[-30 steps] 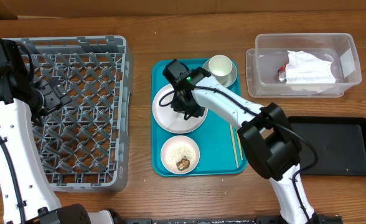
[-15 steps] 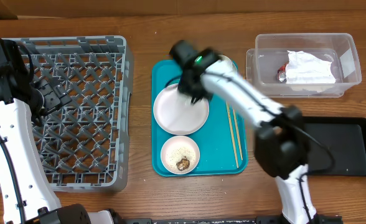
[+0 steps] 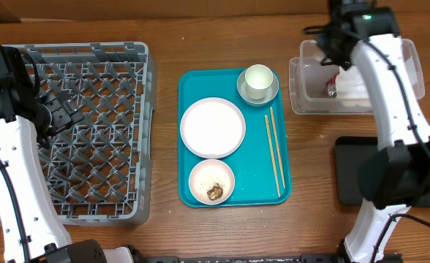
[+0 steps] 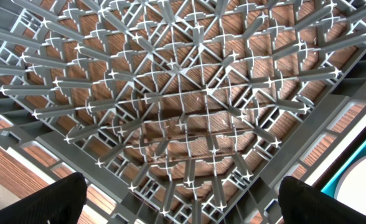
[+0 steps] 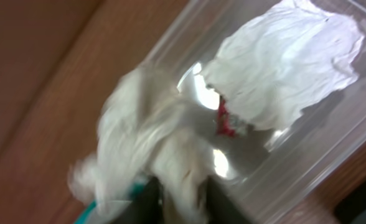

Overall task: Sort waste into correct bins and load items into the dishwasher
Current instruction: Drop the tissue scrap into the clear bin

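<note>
At your far left, the left end effector (image 4: 180, 183) hangs over the dish rack (image 3: 91, 66) with its fingers (image 4: 58, 199) spread wide. Your left wrist view shows the rack's grey lattice floor, with the wooden surface (image 3: 164, 29) showing through it.

Just right of the rack lies the teal tray (image 3: 255, 183). The plate (image 3: 213, 128) sits on the tray's left half, white and bare. In front of it, close to the tray's front edge, is the small bowl (image 3: 211, 169), holding rice grains (image 3: 204, 177) and a brown food scrap (image 3: 215, 193). At the tray's back right corner the white cup (image 3: 259, 77) stands upright in the grey-green saucer (image 3: 248, 97). The two chopsticks (image 3: 275, 153) lie side by side along the tray's right edge, running front to back.

Further right, the clear tub (image 3: 414, 73) sits at the back of the surface. The right end effector (image 5: 183, 196) is above the tub's back left part, letting go of a crumpled napkin (image 5: 152, 137) that is blurred in your right wrist view. Inside the tub lies a second napkin (image 5: 282, 62), spread flatter. The red wrapper (image 5: 228, 121) shows at its edge, against the tub floor.

In front of the tub, the black tray (image 3: 344, 175) rests on the surface, and the right arm (image 3: 390, 109) covers much of it.
</note>
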